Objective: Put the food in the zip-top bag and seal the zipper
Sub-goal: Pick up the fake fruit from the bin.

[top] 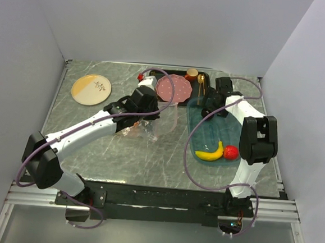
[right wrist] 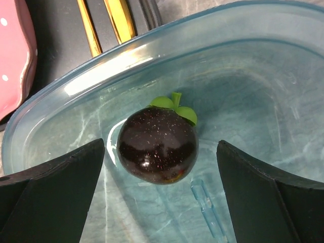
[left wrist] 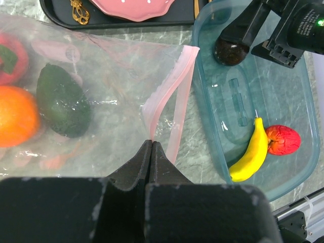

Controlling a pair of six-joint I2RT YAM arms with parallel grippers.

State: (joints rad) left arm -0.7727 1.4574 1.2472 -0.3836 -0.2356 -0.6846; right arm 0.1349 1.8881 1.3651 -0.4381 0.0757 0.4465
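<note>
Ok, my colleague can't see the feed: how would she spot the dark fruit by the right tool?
Find the blue tray on the right. At its far end, between the fingers of the open right tool, sits the dark fruit. It alone is round, near-black, with a green cap; the banana and red fruit lie nearer.

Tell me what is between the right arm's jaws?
A dark round toy fruit with green leaves, resting in the blue tray, shown in the right wrist view.

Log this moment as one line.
left tool: shut on zipper | right tool: open around dark fruit in blue tray | in bag: orange | in tray: banana
</note>
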